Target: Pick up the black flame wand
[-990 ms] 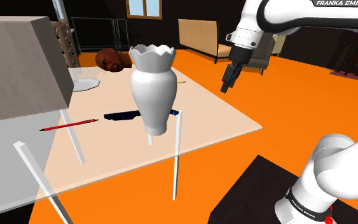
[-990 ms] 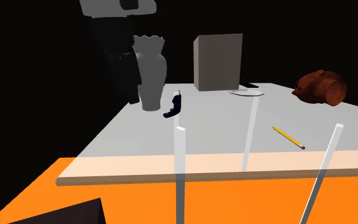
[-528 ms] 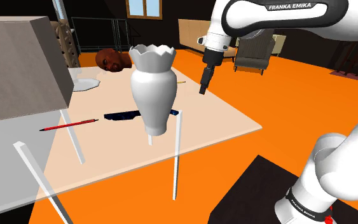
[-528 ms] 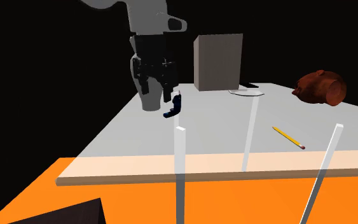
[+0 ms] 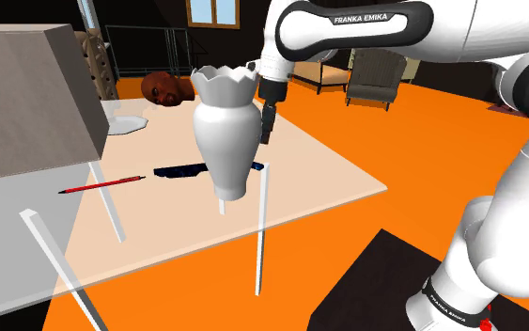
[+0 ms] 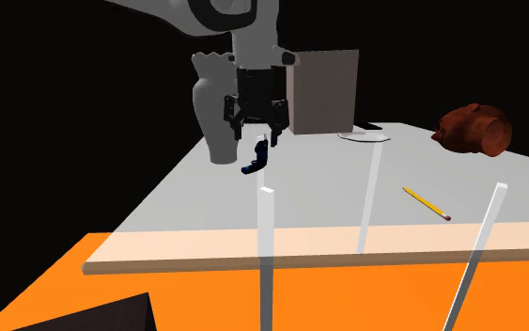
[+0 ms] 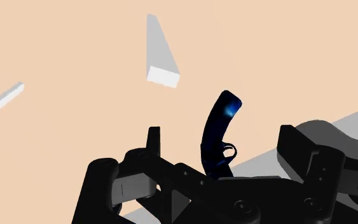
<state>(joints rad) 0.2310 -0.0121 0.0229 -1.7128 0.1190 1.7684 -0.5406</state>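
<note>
The black flame wand [image 5: 179, 171] lies flat on the pale table top [image 5: 328, 179], at the foot of the white vase [image 5: 225, 122]. In the second exterior view the wand [image 6: 256, 160] shows dark blue-black, with my gripper [image 6: 256, 138] hanging open just above its far end. From the shoulder view the gripper [image 5: 267, 124] sits right beside the vase's shoulder. In the wrist view the curved wand [image 7: 217, 130] lies between my spread fingers [image 7: 153, 139], untouched by either.
White upright posts [image 5: 261, 226] stand below the see-through table top as its legs. A grey box [image 5: 23, 94], a plate [image 5: 126, 122] and a brown head [image 5: 163, 88] stand at the back. A red pen [image 5: 102, 184] lies near the wand, and a yellow pencil [image 6: 427, 202] lies apart.
The arm has swung from beyond the table's edge toward the shoulder view's left. The gripper now hangs over the wand next to the vase.
</note>
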